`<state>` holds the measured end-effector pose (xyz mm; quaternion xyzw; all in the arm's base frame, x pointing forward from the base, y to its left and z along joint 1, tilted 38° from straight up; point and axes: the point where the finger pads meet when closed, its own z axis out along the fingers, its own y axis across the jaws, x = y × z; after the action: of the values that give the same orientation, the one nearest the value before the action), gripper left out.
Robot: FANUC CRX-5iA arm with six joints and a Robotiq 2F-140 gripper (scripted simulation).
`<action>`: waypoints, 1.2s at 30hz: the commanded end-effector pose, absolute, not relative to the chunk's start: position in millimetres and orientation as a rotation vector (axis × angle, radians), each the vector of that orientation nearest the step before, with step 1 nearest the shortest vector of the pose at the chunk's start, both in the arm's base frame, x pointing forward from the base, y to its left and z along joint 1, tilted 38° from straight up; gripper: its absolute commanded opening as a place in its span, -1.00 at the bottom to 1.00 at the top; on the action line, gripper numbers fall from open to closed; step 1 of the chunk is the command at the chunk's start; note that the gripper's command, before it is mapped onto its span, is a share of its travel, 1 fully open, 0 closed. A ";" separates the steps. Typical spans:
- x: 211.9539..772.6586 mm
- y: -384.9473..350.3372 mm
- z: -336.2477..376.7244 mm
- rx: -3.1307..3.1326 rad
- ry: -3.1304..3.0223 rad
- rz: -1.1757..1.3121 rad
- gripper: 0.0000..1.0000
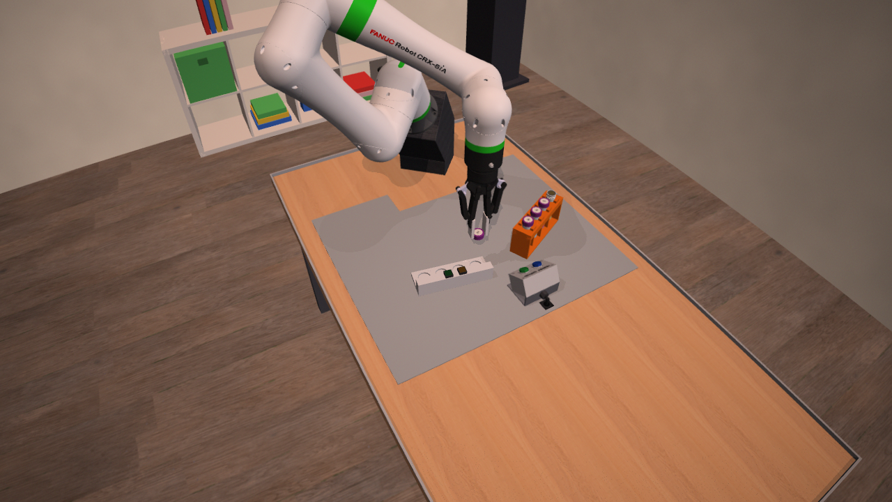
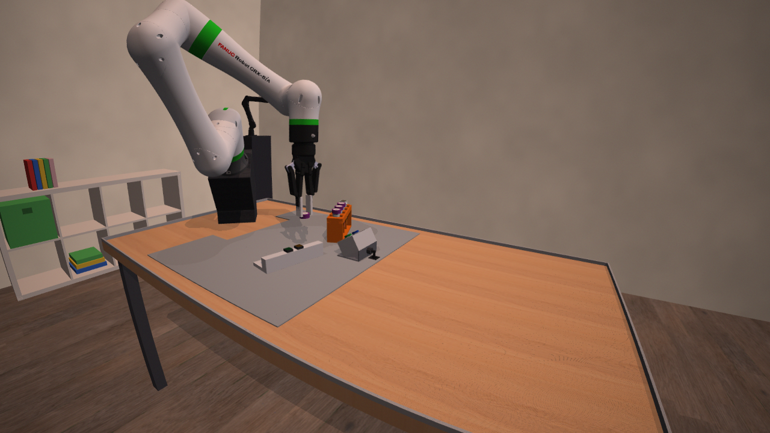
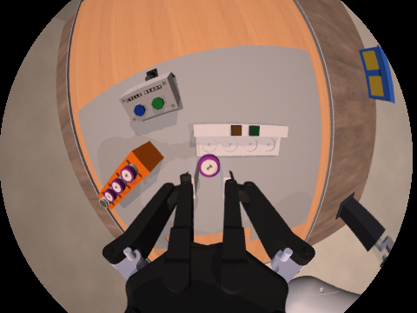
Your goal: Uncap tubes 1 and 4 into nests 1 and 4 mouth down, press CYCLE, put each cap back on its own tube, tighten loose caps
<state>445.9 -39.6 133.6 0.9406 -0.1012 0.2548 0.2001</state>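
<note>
My gripper [image 1: 478, 234] is shut on a purple cap with a white dot [image 3: 208, 166]. It holds the cap above the grey mat, just behind the end of the white cap tray [image 1: 451, 273] that lies nearest the station. In the wrist view the cap hangs by the tray's left-end nest [image 3: 208, 148]. The tray's nests look empty. The orange decapping station [image 1: 536, 224] holds three tubes with purple caps, and the tube at its far end [image 1: 551, 194] is open. The gripper also shows in the exterior view [image 2: 305, 214].
The two lamps on the tray's console [image 1: 454, 271] look dark. The small grey desk [image 1: 533, 280] carries the blue key [image 1: 536, 263] and the green key [image 1: 523, 269], in front of the station. The arm's black base [image 1: 427, 140] stands at the table's back edge.
</note>
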 end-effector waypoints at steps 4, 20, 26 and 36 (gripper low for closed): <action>458.7 -50.6 113.2 2.629 -0.283 0.715 -1.00; 491.3 -80.6 59.0 2.629 -0.283 0.715 -1.00; 497.3 -86.3 49.0 2.629 -0.283 0.715 -1.00; 497.3 -86.3 49.0 2.629 -0.283 0.715 -1.00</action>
<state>497.3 -86.4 48.9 0.9404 -0.1012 0.2555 0.2001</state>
